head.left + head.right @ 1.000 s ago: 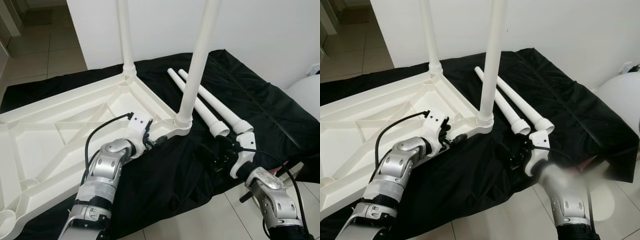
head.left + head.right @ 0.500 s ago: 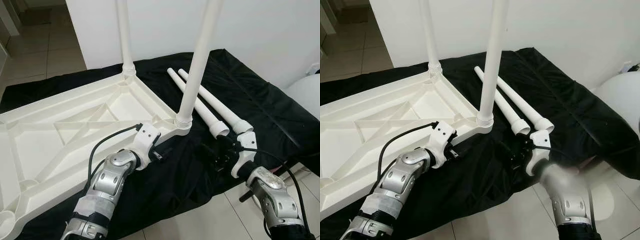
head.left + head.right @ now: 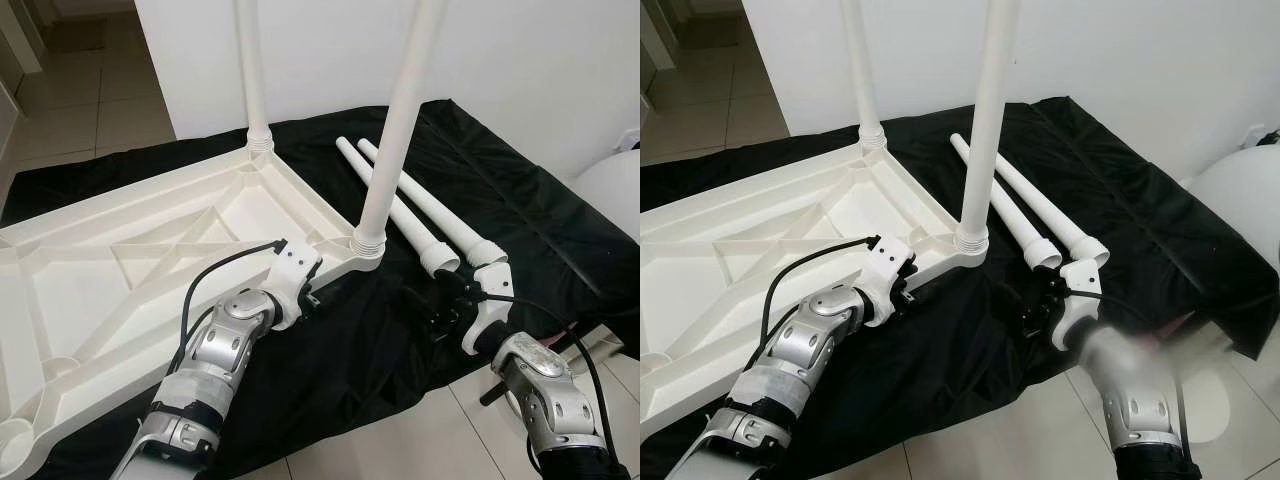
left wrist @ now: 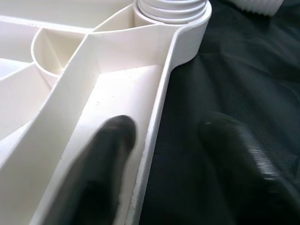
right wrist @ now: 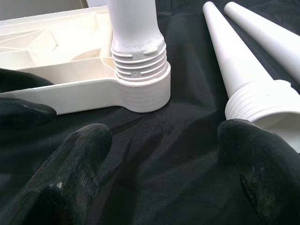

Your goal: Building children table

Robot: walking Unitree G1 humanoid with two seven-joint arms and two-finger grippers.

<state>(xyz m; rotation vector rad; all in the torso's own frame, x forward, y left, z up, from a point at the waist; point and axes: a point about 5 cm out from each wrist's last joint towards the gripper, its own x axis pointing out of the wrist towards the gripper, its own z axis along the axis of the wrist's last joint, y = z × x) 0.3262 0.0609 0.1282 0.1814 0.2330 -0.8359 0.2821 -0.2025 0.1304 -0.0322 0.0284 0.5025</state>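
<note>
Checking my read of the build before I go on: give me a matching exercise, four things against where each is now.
Things:
1. left gripper
2. right gripper
3. near upright leg
4. two loose legs

Places:
A. lying flat on the black cloth
B. screwed into the corner socket of the upturned tabletop
C. open, straddling the tabletop's rim
D. open, low over the cloth near the loose legs' threaded ends

Pairs: 1-C, 2-D, 3-B, 4-A

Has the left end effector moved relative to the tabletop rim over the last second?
Yes. The left end effector shifted slightly down and sideways at the tabletop rim; its fingers now straddle it.
</note>
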